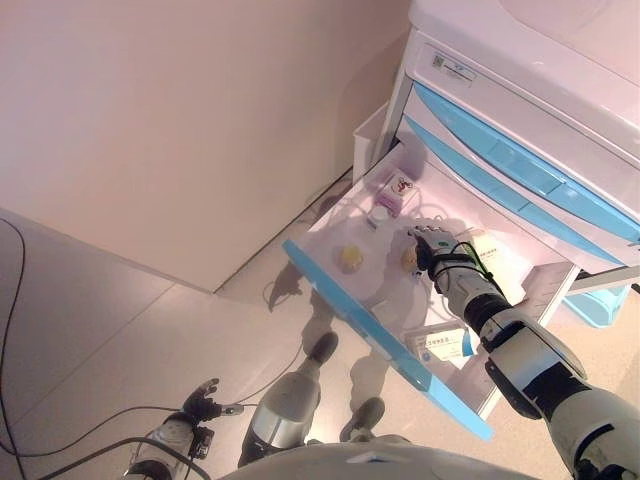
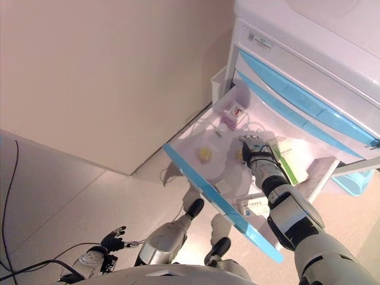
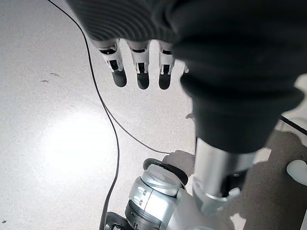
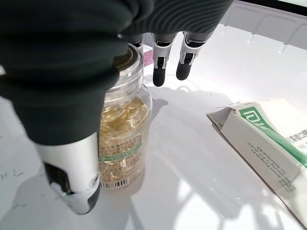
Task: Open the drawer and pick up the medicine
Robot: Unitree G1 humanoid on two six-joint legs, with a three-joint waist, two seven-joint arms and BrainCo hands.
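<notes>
While my right arm reaches in from the right, the tall white cabinet with pale blue drawer fronts (image 1: 520, 150) stands against the beige wall, its top cut off by the frame. Its wide white drawer with a blue front edge (image 1: 385, 330) is pulled fully open. My right hand (image 4: 72, 91) is inside, fingers straight and relaxed, my thumb lying against the clear glass bottle of golden capsules (image 4: 122, 139) without closing round it; my cover hides its cap. A white and green medicine box (image 4: 268, 139) lies beside it, partly cut off. Farther back sit a small pink and white box (image 1: 397, 192) and a second round yellow bottle (image 1: 350, 259). My left hand (image 3: 139, 62) hangs over the floor, fingers loose.
</notes>
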